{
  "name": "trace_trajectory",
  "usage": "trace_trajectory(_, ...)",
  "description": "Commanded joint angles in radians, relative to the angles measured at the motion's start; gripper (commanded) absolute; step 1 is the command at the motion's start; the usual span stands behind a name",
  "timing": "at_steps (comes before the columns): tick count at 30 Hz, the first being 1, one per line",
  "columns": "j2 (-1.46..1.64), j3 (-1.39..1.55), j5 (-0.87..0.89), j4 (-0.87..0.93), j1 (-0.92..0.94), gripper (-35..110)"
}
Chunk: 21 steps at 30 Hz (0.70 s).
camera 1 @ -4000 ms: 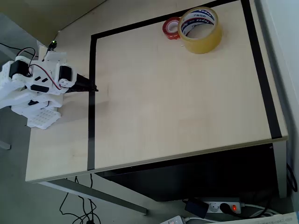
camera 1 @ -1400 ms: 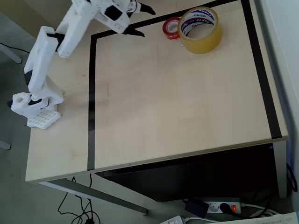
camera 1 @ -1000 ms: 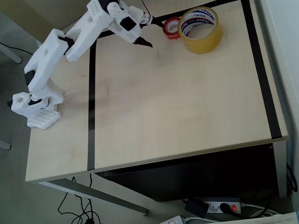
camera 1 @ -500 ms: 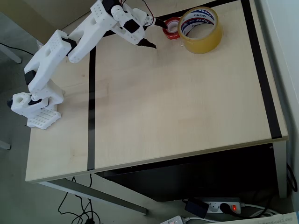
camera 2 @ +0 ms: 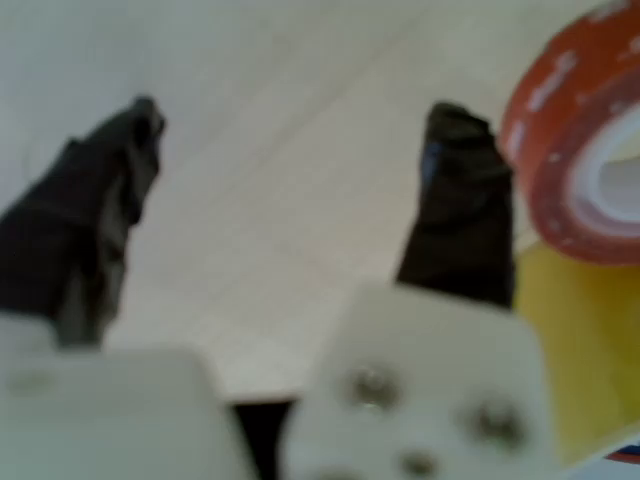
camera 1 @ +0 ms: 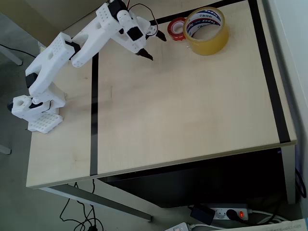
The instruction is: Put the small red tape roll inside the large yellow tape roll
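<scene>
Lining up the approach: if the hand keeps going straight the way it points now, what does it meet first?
Probably bare table. The open hand points just past the small red tape roll, which sits beside one fingertip in the wrist view, not between them. Depth is unclear.

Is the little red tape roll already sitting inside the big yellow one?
No. In the overhead view the small red tape roll lies on the table beside the large yellow tape roll, outside its ring.
</scene>
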Motion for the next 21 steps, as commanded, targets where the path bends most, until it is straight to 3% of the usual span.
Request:
trace_trajectory(1, 0.032, -0.129, -0.048, 0.011, -0.017, 26)
trace_trajectory(9, 0.112, -0.213, 0.074, -0.133, -0.031, 24)
trace_trajectory(14, 0.140, -0.227, 0.103, -0.285, -0.049, 0)
trace_trajectory(21, 0.092, -0.218, 0.120, -0.457, -0.086, 0)
